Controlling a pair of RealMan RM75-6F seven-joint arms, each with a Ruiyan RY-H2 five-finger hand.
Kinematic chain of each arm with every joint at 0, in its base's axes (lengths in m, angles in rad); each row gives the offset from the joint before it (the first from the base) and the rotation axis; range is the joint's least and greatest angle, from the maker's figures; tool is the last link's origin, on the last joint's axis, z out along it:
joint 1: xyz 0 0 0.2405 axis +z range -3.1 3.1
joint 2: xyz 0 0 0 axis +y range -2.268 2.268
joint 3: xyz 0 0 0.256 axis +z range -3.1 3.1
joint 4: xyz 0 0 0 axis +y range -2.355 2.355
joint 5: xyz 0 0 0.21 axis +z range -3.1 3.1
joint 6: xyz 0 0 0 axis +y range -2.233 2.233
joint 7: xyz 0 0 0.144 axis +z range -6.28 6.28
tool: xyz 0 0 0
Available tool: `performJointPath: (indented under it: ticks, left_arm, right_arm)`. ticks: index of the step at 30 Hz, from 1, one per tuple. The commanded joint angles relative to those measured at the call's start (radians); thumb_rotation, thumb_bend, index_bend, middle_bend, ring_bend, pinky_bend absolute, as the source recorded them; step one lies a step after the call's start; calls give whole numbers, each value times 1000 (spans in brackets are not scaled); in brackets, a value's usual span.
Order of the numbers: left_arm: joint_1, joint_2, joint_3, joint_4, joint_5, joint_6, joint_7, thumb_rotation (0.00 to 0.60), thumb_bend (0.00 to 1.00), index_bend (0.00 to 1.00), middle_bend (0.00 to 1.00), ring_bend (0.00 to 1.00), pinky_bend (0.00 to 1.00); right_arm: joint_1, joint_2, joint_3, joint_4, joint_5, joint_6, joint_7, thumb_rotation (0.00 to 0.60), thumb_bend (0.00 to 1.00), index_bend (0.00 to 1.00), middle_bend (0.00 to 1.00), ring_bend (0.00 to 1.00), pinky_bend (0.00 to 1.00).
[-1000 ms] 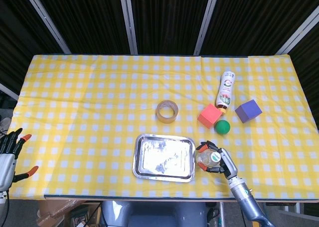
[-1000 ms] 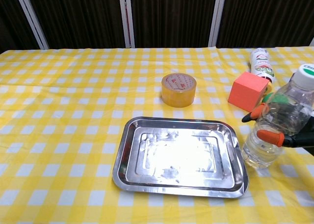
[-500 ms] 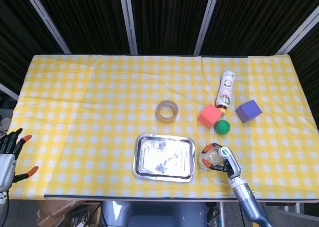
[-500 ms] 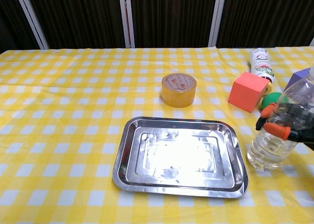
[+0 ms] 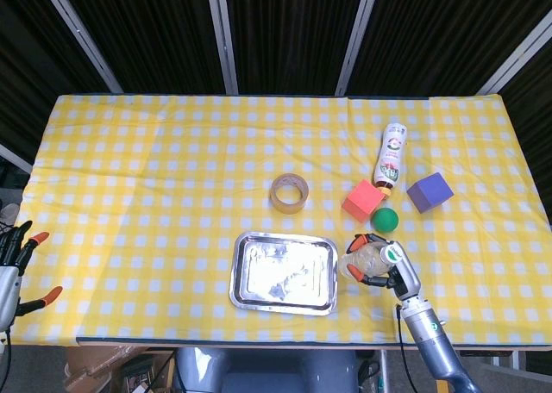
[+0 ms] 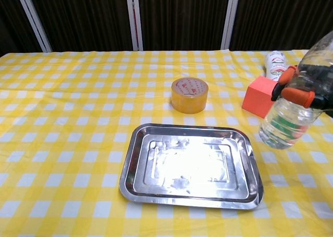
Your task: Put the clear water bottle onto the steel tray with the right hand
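Observation:
My right hand (image 5: 385, 271) (image 6: 307, 94) grips the clear water bottle (image 5: 369, 260) (image 6: 294, 110) around its middle and holds it up off the cloth, tilted, just right of the steel tray (image 5: 285, 271) (image 6: 190, 165). The bottle has a white and green cap (image 5: 393, 253) and a little water in its base. The tray lies bare near the table's front edge. My left hand (image 5: 15, 270) hangs at the far left edge of the head view, fingers spread, holding nothing.
A roll of tape (image 5: 289, 193) (image 6: 189, 95) lies behind the tray. An orange cube (image 5: 362, 200) (image 6: 260, 96), a green ball (image 5: 385, 219), a purple cube (image 5: 429, 192) and a lying white bottle (image 5: 392, 154) (image 6: 276, 64) sit behind the right hand.
The right hand has lifted the water bottle from the cloth and raised it; it now hangs higher, in front of the orange cube. The left hand has barely moved.

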Motion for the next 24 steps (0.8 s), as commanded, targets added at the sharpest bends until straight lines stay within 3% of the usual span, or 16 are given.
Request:
performJointPath:
  ticks: [1, 8, 17, 24]
  left_arm:
    - [2, 4, -1, -1, 1, 4, -7, 600, 177, 161, 4, 0, 0]
    - [2, 10, -3, 0, -3, 3, -25, 600, 178, 161, 4, 0, 0]
    - [5, 15, -7, 1, -5, 10, -38, 600, 177, 161, 4, 0, 0]
    - [3, 15, -7, 3, -8, 5, -37, 600, 177, 161, 4, 0, 0]
  right_arm:
    - [15, 43, 21, -96, 17, -10, -102, 600, 454, 735, 566, 419, 204]
    - [13, 53, 4, -179, 44, -33, -206, 600, 454, 735, 566, 421, 204]
    - [19, 9, -25, -178, 77, -86, -240, 600, 454, 734, 566, 421, 204]
    - [41, 16, 9, -219, 95, -105, -282, 600, 454, 735, 566, 420, 204]
